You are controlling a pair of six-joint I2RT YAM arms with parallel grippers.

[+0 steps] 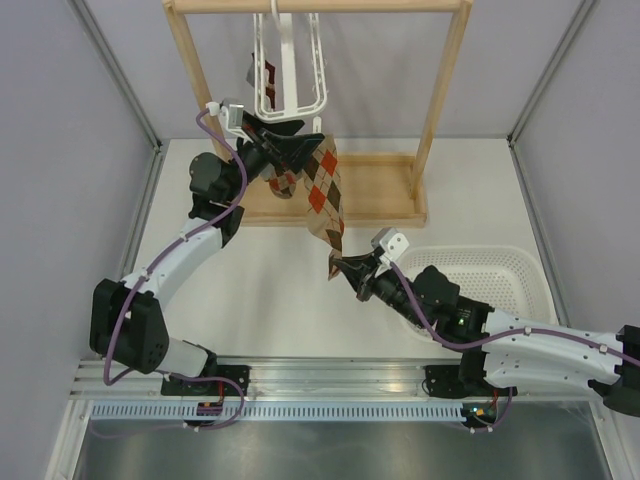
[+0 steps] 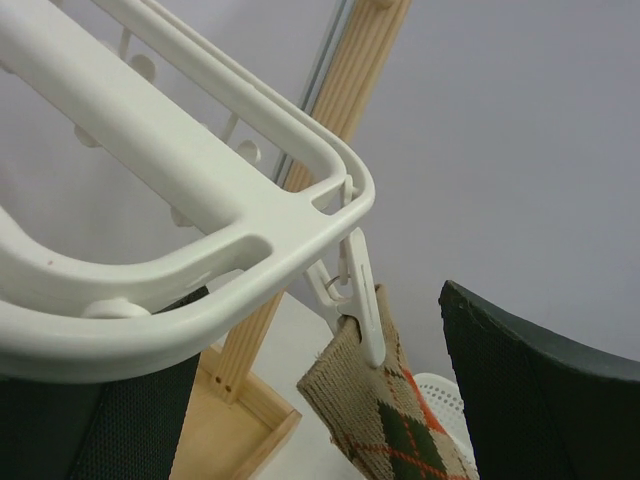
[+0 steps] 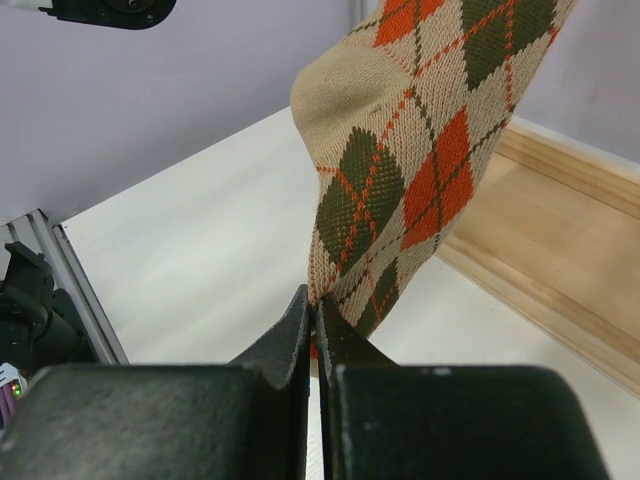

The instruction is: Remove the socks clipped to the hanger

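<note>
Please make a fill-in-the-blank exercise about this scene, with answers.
The right end effector is ___ on the tan argyle fabric sock's lower end.
The left end effector stands ___ beside the white plastic rectangular hanger.
A small white plastic ___ holds the sock to the hanger.
The white perforated plastic basket lies near the ___ arm.
Missing words: shut, open, clip, right.

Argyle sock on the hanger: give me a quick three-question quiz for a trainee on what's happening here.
1. True or false: the right gripper is shut on the argyle sock's lower end.
2. The left gripper, up by the hanger, is: A) open, B) shut on the hanger, C) shut on the sock.
3. Fill in: the sock's top end is pinched by a white ____ hanging from the hanger.
Key: 1 true; 2 A; 3 clip.
</note>
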